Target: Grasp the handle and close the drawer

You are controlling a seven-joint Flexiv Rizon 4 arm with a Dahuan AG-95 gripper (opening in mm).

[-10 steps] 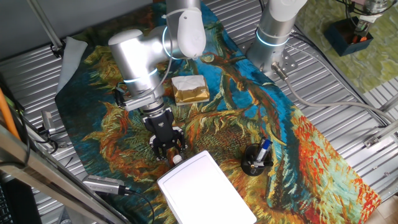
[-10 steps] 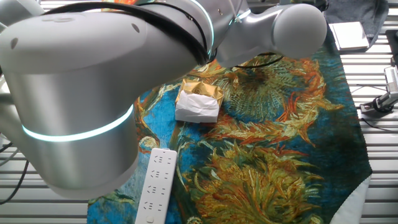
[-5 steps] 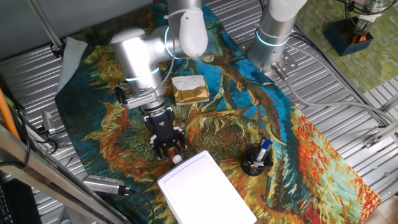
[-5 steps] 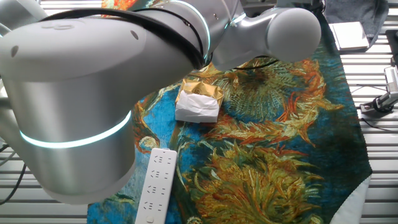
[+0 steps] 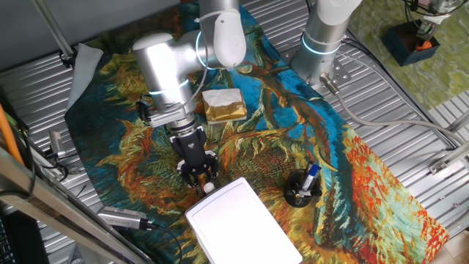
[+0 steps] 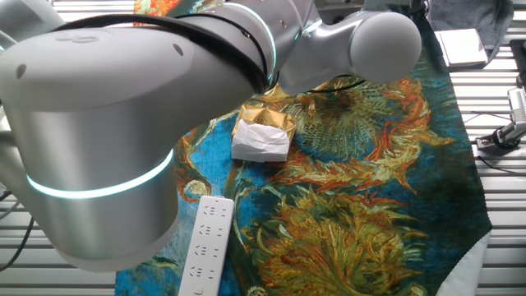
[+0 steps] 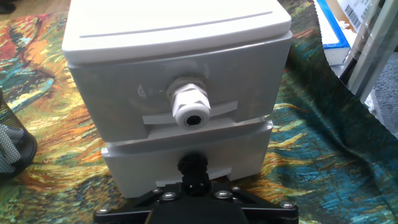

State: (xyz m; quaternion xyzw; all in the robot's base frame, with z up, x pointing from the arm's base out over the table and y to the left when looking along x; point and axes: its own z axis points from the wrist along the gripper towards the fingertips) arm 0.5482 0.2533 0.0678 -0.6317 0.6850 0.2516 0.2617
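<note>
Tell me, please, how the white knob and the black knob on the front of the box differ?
The white knob sits on the upper drawer front, the black knob on the lower one. The white knob stands free, while the black knob is right at the gripper; whether it is clamped cannot be told. The white knob shows a dark centre hole; the black knob is too dark to tell. Both are round and centred on the box.

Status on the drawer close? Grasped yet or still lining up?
Done: the approach. The gripper sits at the front of the white box, and the hand view faces the drawer and its round white handle head-on.
In hand: the grasp. No fingers show around the handle, so it doesn't look gripped.
Left: gripping and pushing in. How far the drawer sticks out is unclear.
</note>
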